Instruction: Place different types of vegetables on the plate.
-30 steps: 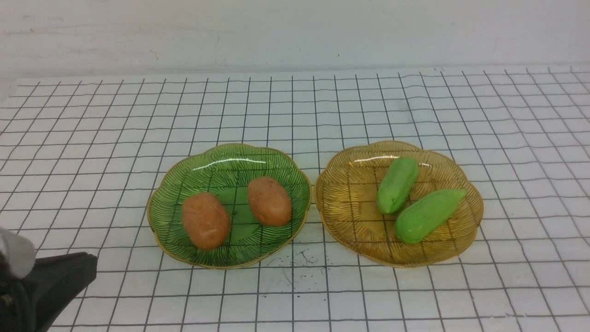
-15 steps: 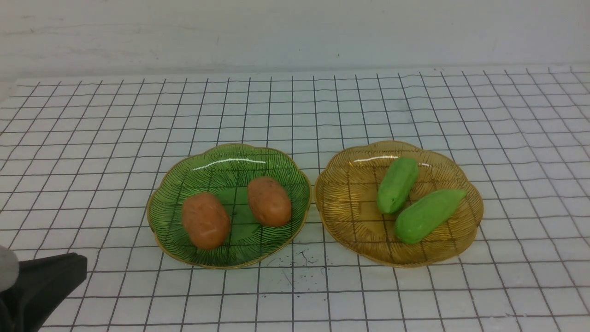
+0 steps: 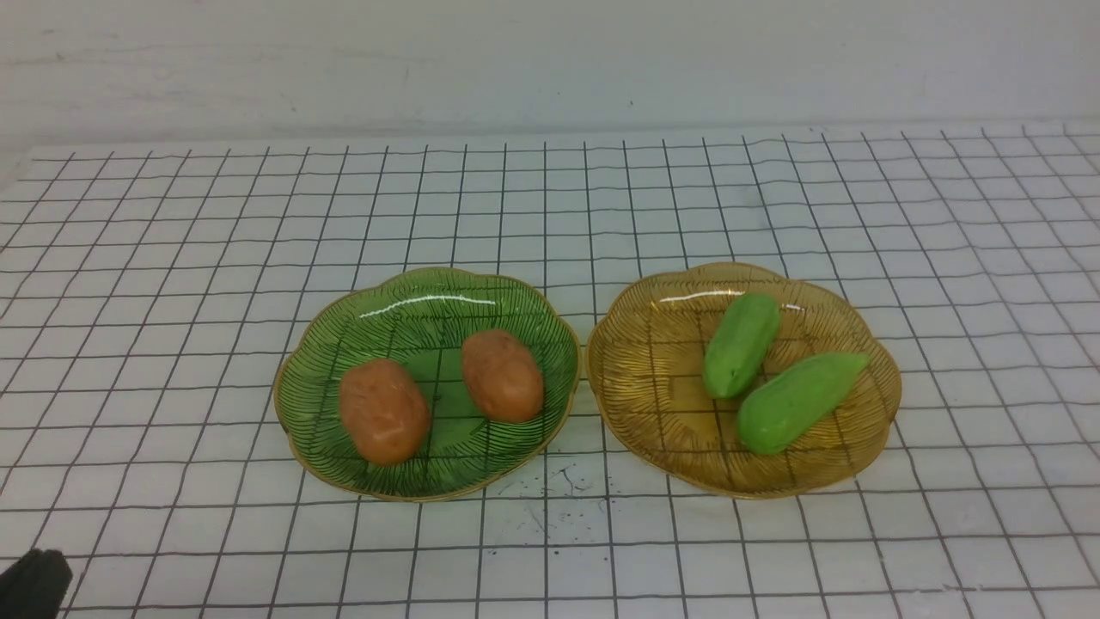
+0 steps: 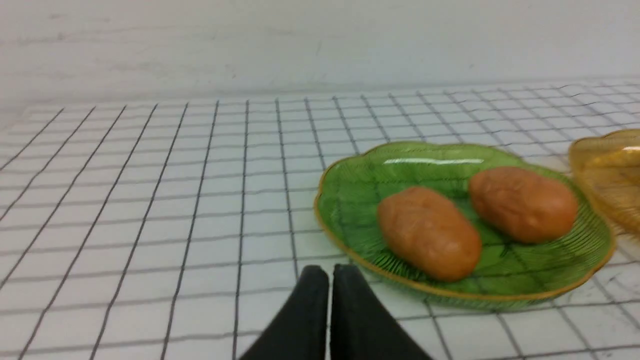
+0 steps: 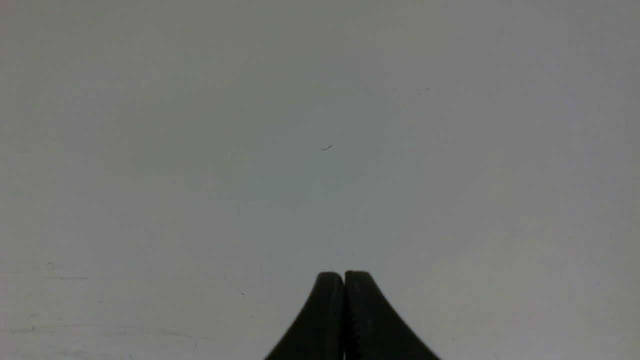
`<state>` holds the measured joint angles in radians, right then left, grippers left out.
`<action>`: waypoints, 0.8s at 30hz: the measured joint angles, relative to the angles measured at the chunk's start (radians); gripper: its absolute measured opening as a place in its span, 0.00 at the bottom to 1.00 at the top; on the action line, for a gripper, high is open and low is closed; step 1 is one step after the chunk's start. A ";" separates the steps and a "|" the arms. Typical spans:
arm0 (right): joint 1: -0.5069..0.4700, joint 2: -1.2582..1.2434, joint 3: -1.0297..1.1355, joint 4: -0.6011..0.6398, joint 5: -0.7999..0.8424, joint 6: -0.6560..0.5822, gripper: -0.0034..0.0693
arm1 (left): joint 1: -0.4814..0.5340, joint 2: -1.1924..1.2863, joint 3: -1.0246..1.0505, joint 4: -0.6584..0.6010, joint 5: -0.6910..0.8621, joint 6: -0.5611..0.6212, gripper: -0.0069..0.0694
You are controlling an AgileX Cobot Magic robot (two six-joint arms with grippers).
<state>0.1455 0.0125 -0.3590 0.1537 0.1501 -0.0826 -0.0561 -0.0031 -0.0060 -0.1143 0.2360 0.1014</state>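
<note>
Two orange-brown potatoes [image 3: 383,411] [image 3: 502,375] lie in a green glass plate [image 3: 412,297]. Two light green cucumber pieces [image 3: 741,344] [image 3: 799,401] lie in an amber glass plate [image 3: 653,404] to its right. In the left wrist view the potatoes [image 4: 429,232] [image 4: 523,204] rest in the green plate [image 4: 350,190], with the amber plate's edge [image 4: 607,170] beside it. My left gripper [image 4: 329,272] is shut and empty, short of the green plate; only its dark tip [image 3: 33,583] shows at the front view's bottom left corner. My right gripper [image 5: 344,276] is shut and empty, facing a blank grey surface, outside the front view.
The plates stand side by side, nearly touching, on a white cloth with a black grid [image 3: 550,198]. A white wall [image 3: 550,60] runs along the far edge. Small dark specks [image 3: 550,494] mark the cloth in front of the plates.
My left gripper has drawn back toward the bottom left corner of the front view, almost out of it. Plates and vegetables have not moved.
</note>
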 joint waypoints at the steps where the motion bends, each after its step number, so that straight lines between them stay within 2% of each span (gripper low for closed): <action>1: 0.000 0.000 0.000 0.000 0.001 0.000 0.03 | 0.004 -0.001 0.005 0.000 0.000 0.001 0.08; 5: 0.000 0.000 0.000 0.000 0.002 0.000 0.03 | 0.047 -0.007 0.034 0.000 0.024 0.029 0.08; 13: 0.000 0.000 0.000 0.000 0.002 0.000 0.03 | 0.051 -0.007 0.035 0.009 0.135 0.091 0.08; 24: 0.000 0.000 0.000 0.000 0.002 0.000 0.03 | 0.051 -0.007 0.035 0.019 0.135 0.031 0.08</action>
<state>0.1455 0.0125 -0.3590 0.1537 0.1519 -0.0826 -0.0056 -0.0106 0.0286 -0.0958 0.3710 0.1325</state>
